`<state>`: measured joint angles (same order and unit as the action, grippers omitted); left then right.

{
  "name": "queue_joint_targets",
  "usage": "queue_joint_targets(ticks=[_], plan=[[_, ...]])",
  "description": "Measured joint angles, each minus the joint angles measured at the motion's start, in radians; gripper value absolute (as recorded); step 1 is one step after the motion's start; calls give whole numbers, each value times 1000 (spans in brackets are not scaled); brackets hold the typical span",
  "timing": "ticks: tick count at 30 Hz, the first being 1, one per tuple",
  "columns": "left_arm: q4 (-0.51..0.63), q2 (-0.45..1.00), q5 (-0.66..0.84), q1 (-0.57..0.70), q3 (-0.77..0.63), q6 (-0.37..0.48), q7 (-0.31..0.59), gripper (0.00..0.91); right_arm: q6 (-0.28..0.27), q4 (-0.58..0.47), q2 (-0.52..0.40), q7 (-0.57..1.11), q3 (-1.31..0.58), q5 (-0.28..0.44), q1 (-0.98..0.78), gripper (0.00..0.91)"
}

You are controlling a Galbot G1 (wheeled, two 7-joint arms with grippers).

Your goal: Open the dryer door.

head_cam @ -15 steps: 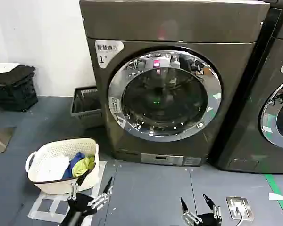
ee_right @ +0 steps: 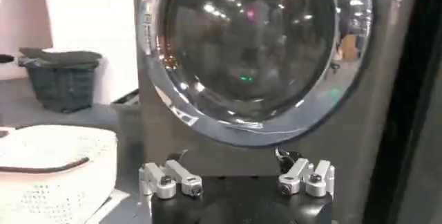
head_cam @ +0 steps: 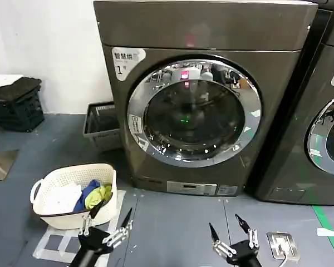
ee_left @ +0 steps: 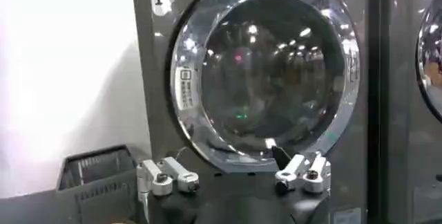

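Right pincer (head_cam: 230,228) spread wide, holding nothing, low above the floor. Left pincer (head_cam: 108,222) likewise wide, empty, beside white laundry basket (head_cam: 55,192). Round chrome-ringed dark-glass dryer door (head_cam: 193,113) shut, facing the robot, flat on dark grey-brown machine w/ "1".

Dryer (head_cam: 211,33): white sticker (head_cam: 126,62) at front panel's upper left corner reads "1" beneath small Chinese characters, not legible.
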<state>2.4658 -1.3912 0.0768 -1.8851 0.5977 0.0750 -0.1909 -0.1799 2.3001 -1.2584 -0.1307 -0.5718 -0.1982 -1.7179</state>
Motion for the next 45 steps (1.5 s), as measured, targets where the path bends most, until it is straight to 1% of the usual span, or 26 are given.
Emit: queue_joint_targets(ticks=[4,7,10,14,16,20,28,35,41,45], plan=[[8,-3,-10,-10,0,-2,0,907,-25,-36,33,-4,-3,-55,79,907],[17,-9,-24,-17,-2,-2,0,907,2,-71,58,-42,-11,-50,141,907],[26,-15,-37,-22,-3,-2,-2,907,7,-113,86,-43,-13,-50,204,907],[37,-25,-54,-32,-3,-2,-6,907,-28,-160,121,-63,-11,-89,275,907],[38,-31,-64,-34,-4,-5,-9,907,-30,-182,137,-80,-5,-93,310,907],[46,-46,-73,-37,-5,-10,-17,907,-78,-224,154,-90,11,-137,378,907],[54,-58,-91,-44,-7,-23,-25,907,-69,-304,186,-114,60,-185,501,907],[55,-72,-99,-43,-6,-33,-28,907,-68,-370,198,-112,118,-197,608,907],[53,-80,-102,-42,-6,-38,-31,907,-69,-434,199,-111,174,-227,709,907],[50,-81,-102,-40,-4,-40,-34,907,-57,-481,202,-126,210,-234,769,907]])
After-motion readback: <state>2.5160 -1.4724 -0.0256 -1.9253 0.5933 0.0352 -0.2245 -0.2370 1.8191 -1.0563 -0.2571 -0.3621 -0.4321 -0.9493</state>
